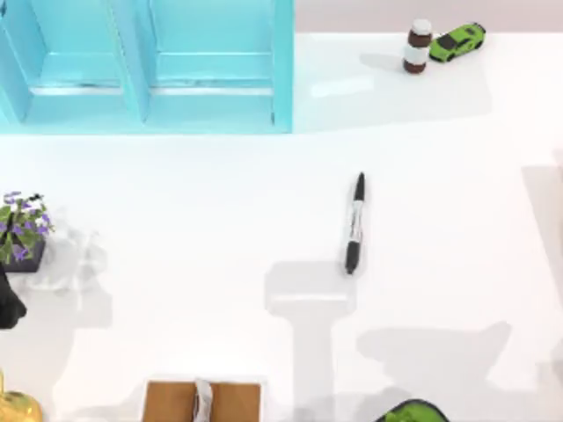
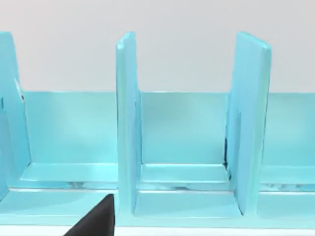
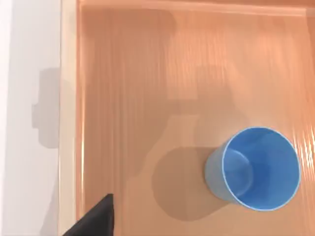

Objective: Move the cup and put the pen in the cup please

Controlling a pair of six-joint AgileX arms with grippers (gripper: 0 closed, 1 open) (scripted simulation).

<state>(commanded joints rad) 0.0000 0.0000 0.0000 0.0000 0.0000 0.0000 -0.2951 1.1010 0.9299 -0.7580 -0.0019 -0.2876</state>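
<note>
The pen (image 1: 354, 224) lies flat on the white table right of centre, black with a pale label band, its length running roughly front to back. The cup (image 3: 256, 169), plain blue with a lighter inside, stands upright and empty on an orange-brown wooden tray floor (image 3: 147, 98) in the right wrist view. A dark part of my right gripper (image 3: 96, 222) juts in at that view's edge, well apart from the cup. In the left wrist view a dark part of my left gripper (image 2: 96, 220) faces the cyan shelf (image 2: 187, 147).
The cyan shelf (image 1: 145, 66) fills the back left. A brown-and-white bottle (image 1: 418, 46) and a green toy car (image 1: 457, 41) stand back right. A potted plant (image 1: 22, 233) is at the left, a wooden box (image 1: 202, 400) at the front edge.
</note>
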